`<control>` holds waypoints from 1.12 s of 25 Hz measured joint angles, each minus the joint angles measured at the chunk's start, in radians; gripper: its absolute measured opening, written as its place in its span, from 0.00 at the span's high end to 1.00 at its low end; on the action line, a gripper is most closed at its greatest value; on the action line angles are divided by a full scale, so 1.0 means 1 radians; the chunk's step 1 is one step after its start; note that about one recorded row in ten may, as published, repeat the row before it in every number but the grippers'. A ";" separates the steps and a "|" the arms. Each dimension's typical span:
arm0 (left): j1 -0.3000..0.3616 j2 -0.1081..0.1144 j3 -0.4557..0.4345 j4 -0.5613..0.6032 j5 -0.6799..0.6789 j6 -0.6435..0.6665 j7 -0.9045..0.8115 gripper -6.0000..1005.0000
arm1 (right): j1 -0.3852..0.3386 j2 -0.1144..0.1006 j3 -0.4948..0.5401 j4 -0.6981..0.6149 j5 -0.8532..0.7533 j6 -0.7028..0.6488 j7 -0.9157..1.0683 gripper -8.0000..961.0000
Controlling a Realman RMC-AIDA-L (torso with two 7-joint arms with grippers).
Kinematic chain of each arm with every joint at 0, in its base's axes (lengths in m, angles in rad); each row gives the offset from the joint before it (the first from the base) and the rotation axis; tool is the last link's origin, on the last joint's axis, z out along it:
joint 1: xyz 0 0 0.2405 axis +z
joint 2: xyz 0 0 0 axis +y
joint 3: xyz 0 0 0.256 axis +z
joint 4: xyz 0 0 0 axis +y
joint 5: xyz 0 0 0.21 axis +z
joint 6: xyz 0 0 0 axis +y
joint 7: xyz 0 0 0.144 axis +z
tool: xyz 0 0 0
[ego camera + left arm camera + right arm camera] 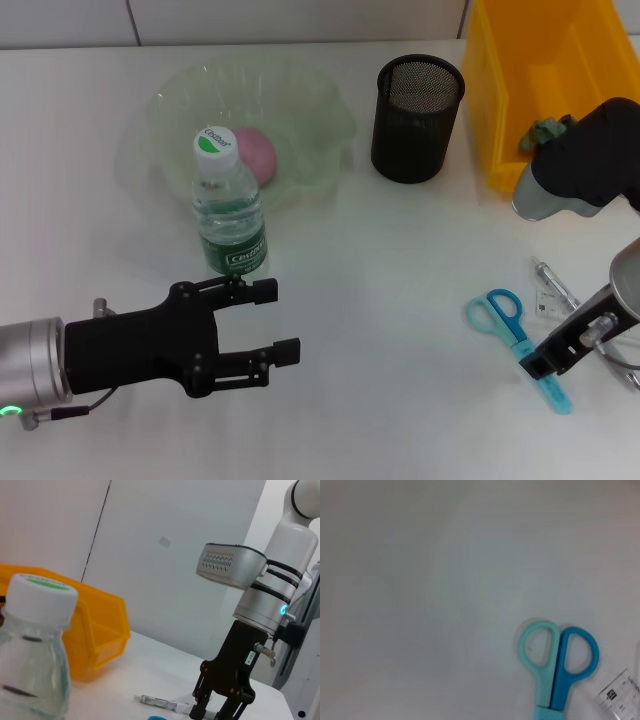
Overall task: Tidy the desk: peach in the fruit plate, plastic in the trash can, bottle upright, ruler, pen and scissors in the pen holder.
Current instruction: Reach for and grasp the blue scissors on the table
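Observation:
A clear water bottle [230, 205] with a white cap stands upright in front of the clear fruit plate [300, 100], which holds the pink peach [256, 152]. My left gripper [274, 320] is open and empty just in front of the bottle, which also shows close up in the left wrist view [35, 655]. Blue and teal scissors [508, 328] lie flat at the right. My right gripper [545, 362] is low over their blade end. The scissors' handles [555, 660] and a clear ruler [620, 697] show in the right wrist view. A clear pen [555, 283] lies beside them.
The black mesh pen holder [418, 118] stands upright at the back middle. A yellow bin [520, 70] at the back right holds a crumpled greenish piece [545, 130]. The right arm's wrist camera hangs above the bin's front.

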 joint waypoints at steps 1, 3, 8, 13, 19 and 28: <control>-0.002 0.002 -0.005 0.000 0.000 0.000 0.000 0.20 | 0.001 0.000 -0.004 0.010 -0.001 0.017 0.003 0.50; -0.003 0.003 -0.008 0.000 0.000 0.000 -0.001 0.20 | 0.001 0.000 -0.008 0.017 -0.001 0.030 0.005 0.50; -0.013 0.006 -0.010 0.000 0.000 -0.001 -0.005 0.20 | 0.001 0.000 -0.011 0.022 0.001 0.041 0.006 0.52; -0.026 0.007 -0.011 0.000 0.002 -0.002 -0.007 0.20 | 0.002 0.000 -0.017 0.023 0.005 0.042 0.007 0.53; -0.035 0.007 -0.011 0.000 0.004 -0.007 -0.008 0.20 | 0.002 0.000 -0.025 0.027 0.006 0.045 0.010 0.55; -0.039 0.007 -0.011 0.000 0.007 -0.017 -0.008 0.20 | 0.006 0.001 -0.048 0.050 0.008 0.067 0.023 0.62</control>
